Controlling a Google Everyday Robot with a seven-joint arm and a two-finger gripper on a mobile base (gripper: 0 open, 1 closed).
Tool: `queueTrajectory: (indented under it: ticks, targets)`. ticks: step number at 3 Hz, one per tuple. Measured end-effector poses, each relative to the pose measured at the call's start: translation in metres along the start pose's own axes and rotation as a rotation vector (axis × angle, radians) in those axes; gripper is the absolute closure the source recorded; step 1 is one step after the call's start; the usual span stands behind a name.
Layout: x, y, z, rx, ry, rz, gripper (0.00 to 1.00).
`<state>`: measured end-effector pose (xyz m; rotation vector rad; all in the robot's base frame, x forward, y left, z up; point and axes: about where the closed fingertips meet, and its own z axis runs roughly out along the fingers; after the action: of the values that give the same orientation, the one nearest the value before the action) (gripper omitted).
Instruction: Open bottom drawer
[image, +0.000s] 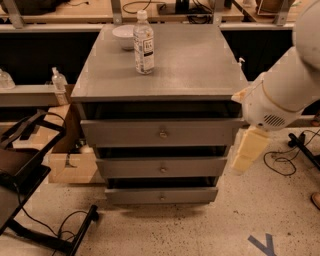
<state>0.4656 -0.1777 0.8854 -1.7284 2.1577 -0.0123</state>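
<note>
The grey cabinet (190, 65) has three drawers, each with a small round brass knob. The bottom drawer (135, 195) is the lowest and shortest-looking front, just above the floor, with its knob (161, 198) at its centre and a dark gap above it. My white arm (285, 90) reaches in from the right. The cream-coloured gripper (247, 150) hangs below it beside the cabinet's right edge, level with the middle drawer (130, 167). It is above and to the right of the bottom drawer and does not touch the knob.
A clear water bottle (144, 42) and a white bowl (122, 36) stand on the cabinet top. A cardboard box (70, 167) and a black frame (20, 170) stand to the left. Cables (280, 160) lie on the floor to the right, with blue tape (265, 244) in front.
</note>
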Motion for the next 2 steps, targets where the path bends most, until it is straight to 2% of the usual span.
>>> queueTrajectory:
  ticks: [1, 2]
  targets:
    - [-0.001, 0.008, 0.087, -0.053, -0.090, -0.010, 0.00]
    - [-0.001, 0.008, 0.164, -0.062, -0.209, -0.022, 0.00]
